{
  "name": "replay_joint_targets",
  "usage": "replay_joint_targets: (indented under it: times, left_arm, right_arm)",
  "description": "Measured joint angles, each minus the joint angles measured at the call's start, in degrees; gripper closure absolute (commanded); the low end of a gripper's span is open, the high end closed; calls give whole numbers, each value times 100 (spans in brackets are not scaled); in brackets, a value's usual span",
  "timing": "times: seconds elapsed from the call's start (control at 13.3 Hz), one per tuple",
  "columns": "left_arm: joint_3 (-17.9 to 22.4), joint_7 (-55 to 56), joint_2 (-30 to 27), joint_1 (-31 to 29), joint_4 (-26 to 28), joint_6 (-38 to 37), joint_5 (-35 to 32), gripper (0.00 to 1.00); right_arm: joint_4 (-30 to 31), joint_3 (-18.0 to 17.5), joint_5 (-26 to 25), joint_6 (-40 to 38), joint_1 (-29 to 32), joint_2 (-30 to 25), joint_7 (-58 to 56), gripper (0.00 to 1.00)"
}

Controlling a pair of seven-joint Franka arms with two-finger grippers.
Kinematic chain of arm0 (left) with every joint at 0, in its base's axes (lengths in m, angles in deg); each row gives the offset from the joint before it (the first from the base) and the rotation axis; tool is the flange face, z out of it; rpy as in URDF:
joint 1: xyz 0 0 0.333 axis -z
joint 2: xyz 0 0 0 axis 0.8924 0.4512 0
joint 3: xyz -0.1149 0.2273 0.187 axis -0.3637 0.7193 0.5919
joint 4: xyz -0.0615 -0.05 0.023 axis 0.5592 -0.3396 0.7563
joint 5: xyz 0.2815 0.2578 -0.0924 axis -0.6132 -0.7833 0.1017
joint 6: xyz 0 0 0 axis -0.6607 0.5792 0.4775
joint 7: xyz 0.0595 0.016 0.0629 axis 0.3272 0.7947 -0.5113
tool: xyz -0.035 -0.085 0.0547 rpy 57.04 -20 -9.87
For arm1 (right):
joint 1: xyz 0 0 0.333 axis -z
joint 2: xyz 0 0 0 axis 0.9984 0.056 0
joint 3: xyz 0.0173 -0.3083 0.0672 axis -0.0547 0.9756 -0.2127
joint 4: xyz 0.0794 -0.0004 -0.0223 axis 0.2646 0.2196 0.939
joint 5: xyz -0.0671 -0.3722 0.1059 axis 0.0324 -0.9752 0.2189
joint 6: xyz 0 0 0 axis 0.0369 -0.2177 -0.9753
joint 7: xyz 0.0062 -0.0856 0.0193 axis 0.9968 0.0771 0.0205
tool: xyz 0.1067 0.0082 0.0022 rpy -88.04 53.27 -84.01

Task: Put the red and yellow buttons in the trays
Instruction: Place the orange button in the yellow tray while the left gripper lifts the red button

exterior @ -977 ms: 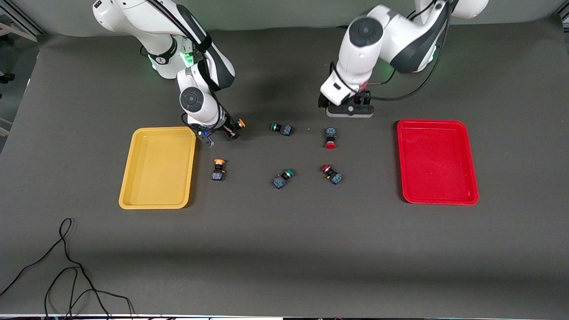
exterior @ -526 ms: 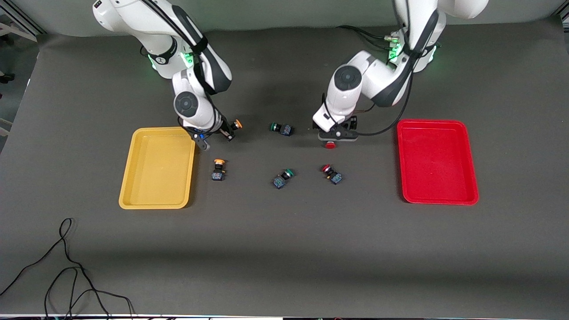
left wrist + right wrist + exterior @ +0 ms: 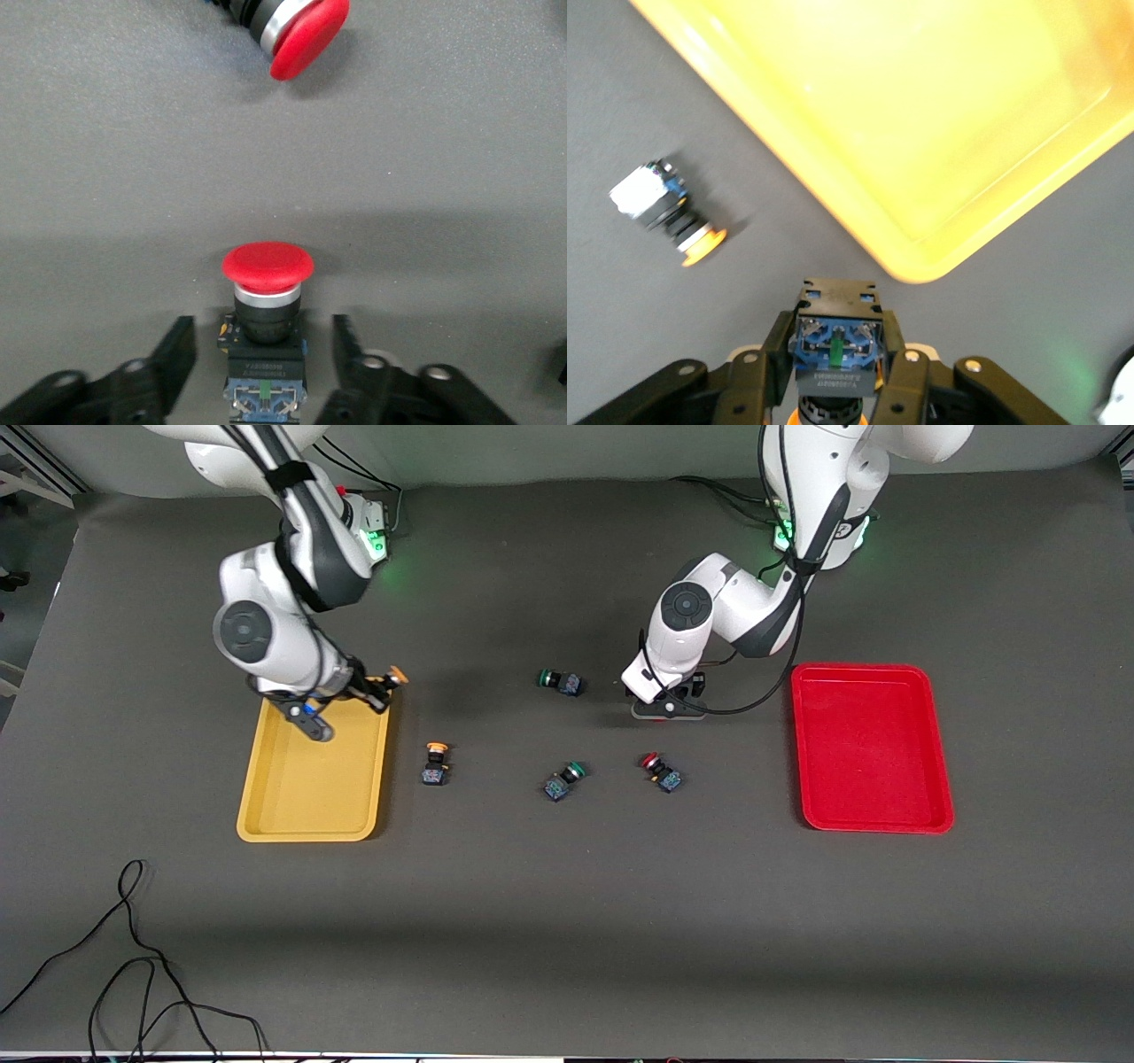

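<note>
My right gripper (image 3: pixel 376 689) is shut on a yellow button (image 3: pixel 395 677) and holds it in the air over the corner of the yellow tray (image 3: pixel 310 788). In the right wrist view the gripper (image 3: pixel 837 341) clamps the button's blue body (image 3: pixel 835 350) above the tray's rim (image 3: pixel 921 266). A second yellow button (image 3: pixel 435 763) lies on the table beside the tray. My left gripper (image 3: pixel 669 707) is low over a red button (image 3: pixel 266 266), open, with a finger (image 3: pixel 177 341) on each side of its body. This button is hidden in the front view. A second red button (image 3: pixel 661 771) lies nearer the camera. The red tray (image 3: pixel 873 748) has nothing in it.
Two green-capped buttons lie mid-table, one (image 3: pixel 561 682) between the two grippers and one (image 3: pixel 564 780) nearer the camera. A black cable (image 3: pixel 133 957) lies on the table near the front edge at the right arm's end.
My right arm has carried the yellow button from the bare table to over the yellow tray's corner. My left gripper has come down around the red button, which it now covers in the front view.
</note>
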Motion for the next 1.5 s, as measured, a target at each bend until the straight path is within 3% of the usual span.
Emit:
replay_joint_targets:
  times: [0.15, 0.38, 0.53, 0.68, 0.75, 0.83, 0.9, 1.13, 1.35, 1.5]
  left_arm:
    - [-2, 0, 15, 30, 0, 0, 0, 78]
    - [-1, 17, 22, 56, -44, 0, 0, 88]
    - [14, 107, 19, 56, -160, -3, 0, 90]
    - [42, 148, -13, 52, -327, -89, 0, 90]
    - [67, 163, -76, 41, -457, -336, 3, 90]
    - [89, 171, -206, 2, -638, -767, 5, 90]
    - [98, 173, -405, -72, -861, -1311, 32, 90]
    - [134, 171, -1291, -298, -1491, -2870, 220, 95]
    - [175, 60, -2047, -766, -1519, -3582, 235, 95]
    - [208, -403, -2327, -1455, -1490, -4057, 230, 95]
  right_arm:
    - [158, 395, -125, 57, 2, 76, -558, 71]
    - [608, 1061, -295, 828, -1, 380, -1499, 71]
    - [840, 1513, -295, 1314, 9, 651, -2229, 71]
    - [899, 1707, -295, 1466, 22, 821, -2535, 70]
    - [901, 1713, -295, 1518, 19, 877, -2549, 55]
    - [904, 1709, -295, 1586, 14, 930, -2550, 16]
    - [904, 1709, -281, 1614, 14, 989, -2551, 0]
    - [895, 1708, -191, 1651, 11, 1085, -2552, 0]
    - [737, 1686, -158, 1633, -30, 1023, -2551, 0]
    - [378, 1603, -144, 1359, -149, 900, -2539, 0]
